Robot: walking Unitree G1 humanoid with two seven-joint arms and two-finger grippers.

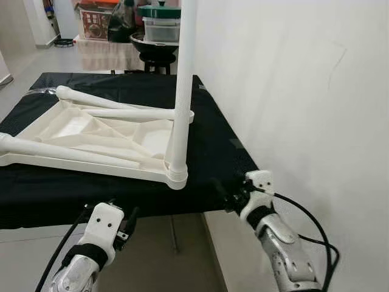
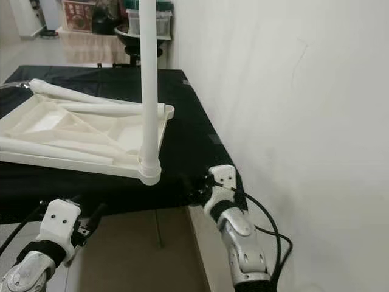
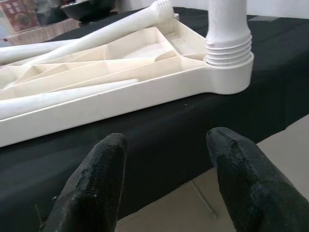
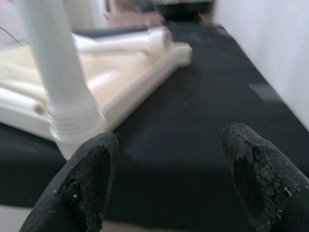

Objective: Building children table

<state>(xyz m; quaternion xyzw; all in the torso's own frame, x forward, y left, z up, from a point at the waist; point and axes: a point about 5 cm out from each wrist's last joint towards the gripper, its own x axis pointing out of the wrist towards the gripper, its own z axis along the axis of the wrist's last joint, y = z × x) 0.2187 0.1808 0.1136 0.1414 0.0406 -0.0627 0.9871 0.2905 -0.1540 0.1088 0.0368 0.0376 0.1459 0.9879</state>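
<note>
I am holding my left gripper [image 3: 166, 183] and right gripper [image 4: 174, 179] open, at the near edge of the black cloth [image 1: 209, 146]. The upside-down tabletop [image 1: 91, 137] is lying there, one leg [image 1: 181, 85] standing up. Its plastic looks light, stiff and slippery; I'd grab a loose leg [image 1: 127, 112] mid-way.

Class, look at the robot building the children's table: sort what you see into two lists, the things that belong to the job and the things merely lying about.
Belongs to the job:
- upturned white tabletop
- upright leg standing in its near corner socket
- loose legs lying across the tabletop
- left gripper, open
- right gripper, open

Just lying about:
- black cloth
- lidded container
- patterned box
</note>
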